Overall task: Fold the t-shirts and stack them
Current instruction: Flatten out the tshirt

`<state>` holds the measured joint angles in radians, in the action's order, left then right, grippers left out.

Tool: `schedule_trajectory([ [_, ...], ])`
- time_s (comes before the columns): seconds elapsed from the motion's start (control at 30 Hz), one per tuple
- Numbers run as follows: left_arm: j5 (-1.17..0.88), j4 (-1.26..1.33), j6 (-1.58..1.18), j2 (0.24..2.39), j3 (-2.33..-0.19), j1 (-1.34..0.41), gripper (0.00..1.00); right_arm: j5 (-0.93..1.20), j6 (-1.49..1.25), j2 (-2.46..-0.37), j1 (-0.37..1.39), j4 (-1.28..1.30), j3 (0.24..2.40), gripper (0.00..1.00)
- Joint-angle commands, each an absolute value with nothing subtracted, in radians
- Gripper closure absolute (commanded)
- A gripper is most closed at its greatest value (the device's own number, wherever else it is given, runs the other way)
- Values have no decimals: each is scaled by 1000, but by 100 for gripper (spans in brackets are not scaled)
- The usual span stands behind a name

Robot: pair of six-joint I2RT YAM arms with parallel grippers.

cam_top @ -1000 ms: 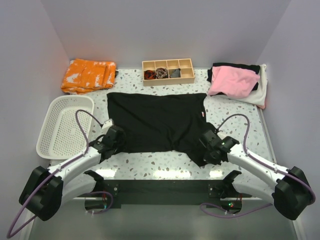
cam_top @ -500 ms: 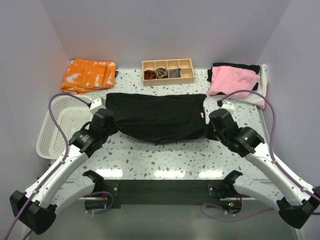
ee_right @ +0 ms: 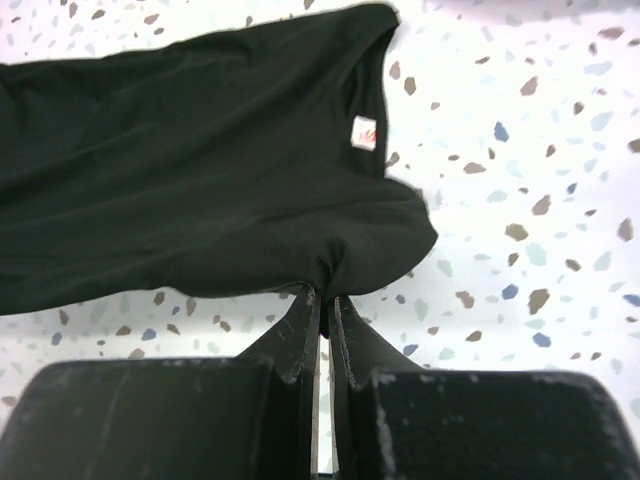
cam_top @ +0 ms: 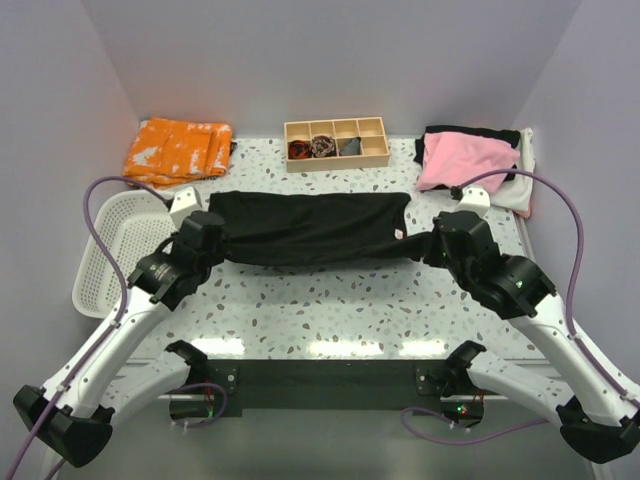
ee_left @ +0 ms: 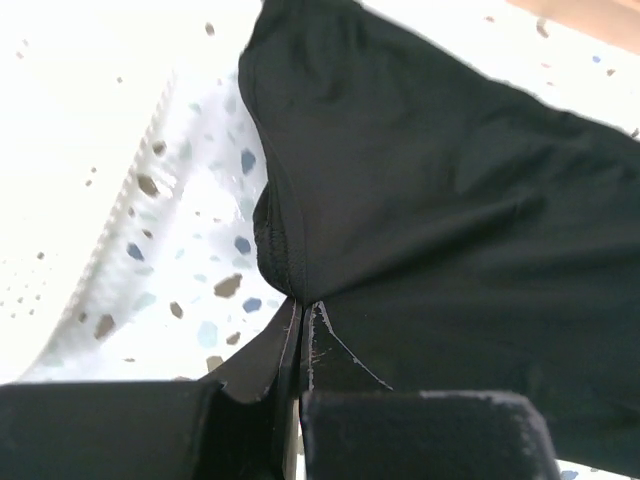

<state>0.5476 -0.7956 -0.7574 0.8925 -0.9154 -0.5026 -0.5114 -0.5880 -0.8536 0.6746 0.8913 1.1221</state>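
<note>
Left gripper (cam_top: 220, 243): jaws clamped on the left edge of the black t-shirt (cam_top: 310, 228), with the cloth pinched between the fingertips. Right gripper (cam_top: 426, 246): likewise clenched on the shirt's right edge, near its white label (ee_right: 365, 132). Black t-shirt: gathered into a long band, stretched between both grippers across the table (cam_top: 320, 310) (speckled top). White basket (cam_top: 100, 298): left side, beside the left arm. Far row: orange patterned cloth (cam_top: 178, 150), left; wooden divider box (cam_top: 336, 161), centre, small rolled fabrics inside; pink t-shirt (cam_top: 466, 162) piled over black and white ones, right corner.
</note>
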Motion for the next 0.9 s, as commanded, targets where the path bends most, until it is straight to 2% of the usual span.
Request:
schedule_trajectory([
  [0.0, 658, -798, -683, 850, -1025, -499, 100, -633, -499, -862, 678, 887, 1221, 100],
  [0.1, 612, -799, -696, 888, -1013, -499, 100, -618, -488, -884, 678, 879, 1226, 100],
  [0.4, 367, -625, -773, 980, -773, -499, 96, -515, -535, -920, 677, 874, 1131, 100],
  [0.63, 324, -428, -759, 1190, -669, -499, 95, -469, -565, -959, 678, 830, 1036, 100],
  [0.67, 322, -372, -755, 1209, -664, -499, 94, -472, -563, -965, 677, 821, 1022, 100],
  [0.77, 304, -299, -721, 1293, -675, -497, 81, -476, -561, -995, 676, 812, 1012, 100],
  [0.8, 298, -287, -701, 1308, -676, -497, 74, -477, -561, -1003, 678, 805, 1009, 100],
  [0.87, 296, -272, -695, 1341, -684, -497, 68, -477, -555, -1015, 676, 790, 1000, 100],
])
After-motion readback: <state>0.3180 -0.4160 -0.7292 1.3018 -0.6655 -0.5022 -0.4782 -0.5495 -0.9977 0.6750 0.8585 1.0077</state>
